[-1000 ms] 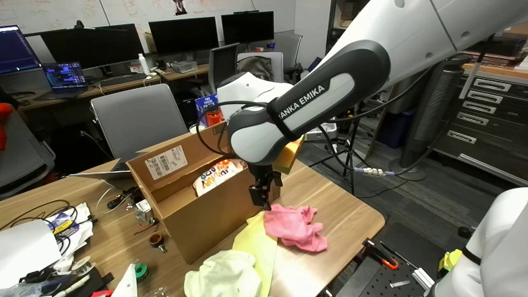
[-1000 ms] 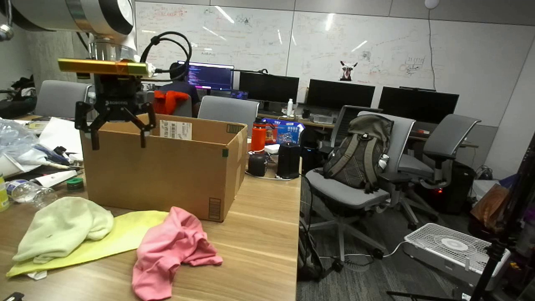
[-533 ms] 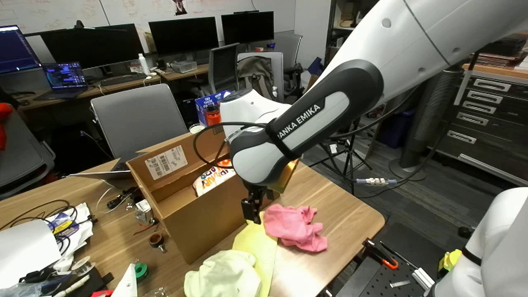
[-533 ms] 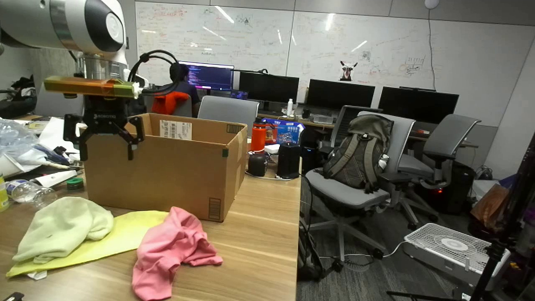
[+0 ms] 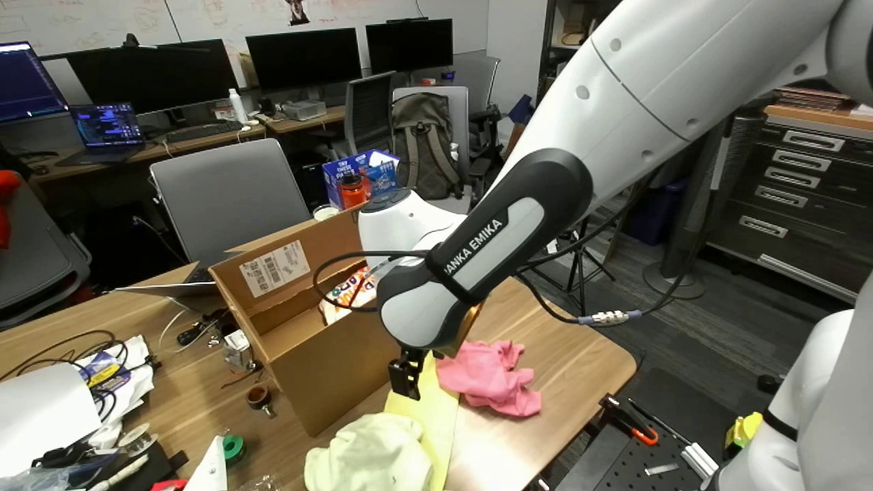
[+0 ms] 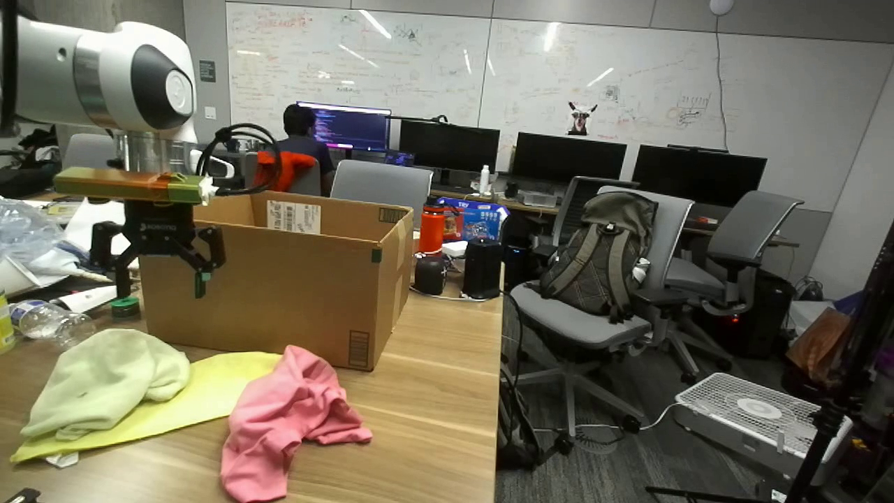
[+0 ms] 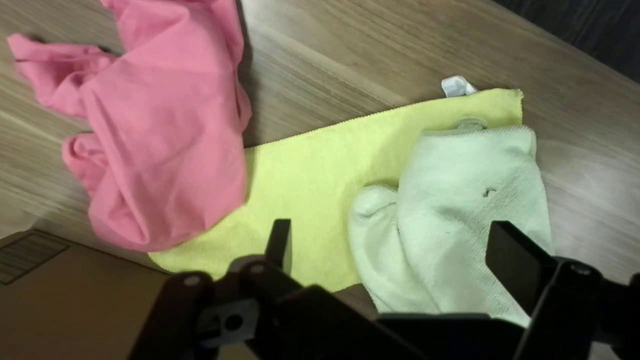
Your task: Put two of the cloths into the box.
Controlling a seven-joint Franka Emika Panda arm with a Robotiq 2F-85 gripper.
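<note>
The black two-fingered gripper (image 6: 162, 286), jaws spread, hangs outside the brown cardboard box (image 6: 279, 300). Inside lies the orange-printed white cloth (image 5: 341, 294); outside, the crumpled greenish-white cloth (image 6: 112, 377). Wooden tabletop (image 6: 436, 391) separates box and table edge (image 6: 497, 391).

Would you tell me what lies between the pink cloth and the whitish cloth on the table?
A yellow cloth, lying partly under both the pink cloth and the whitish cloth; the wrist view shows this.
</note>
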